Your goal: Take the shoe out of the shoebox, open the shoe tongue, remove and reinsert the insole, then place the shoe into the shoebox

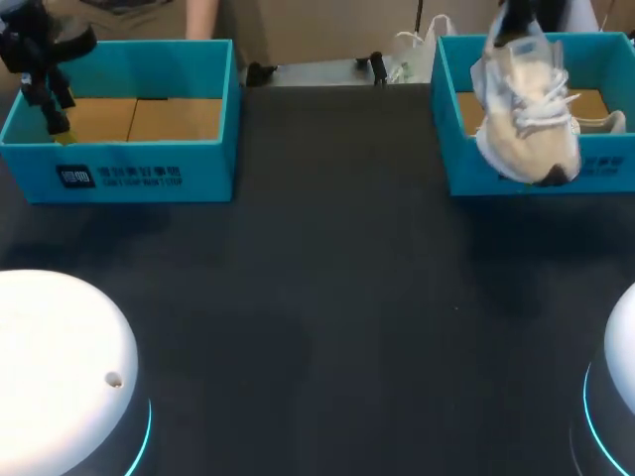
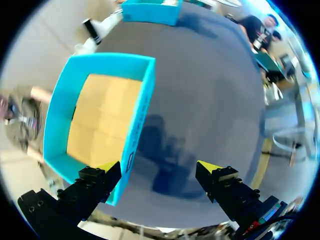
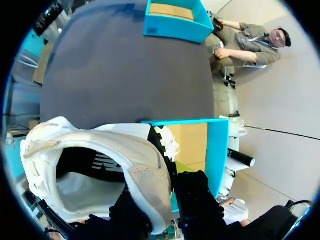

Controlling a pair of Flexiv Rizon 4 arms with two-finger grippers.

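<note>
While you read the head view as a clock face, the dark grey table [image 1: 327,297] fills the dial. A teal left shoebox [image 1: 129,169] with a cardboard floor stands at 10 o'clock, and the right shoebox [image 1: 615,164] at 2 o'clock. The white shoe [image 1: 526,109] hangs toe-down over that box's front wall. Your right gripper [image 3: 167,190] clamps its heel collar, and the shoe mostly hides the gripper's yellow tips. Your left gripper [image 2: 157,166] hangs spread and holds nothing, over the left shoebox's corner.
</note>
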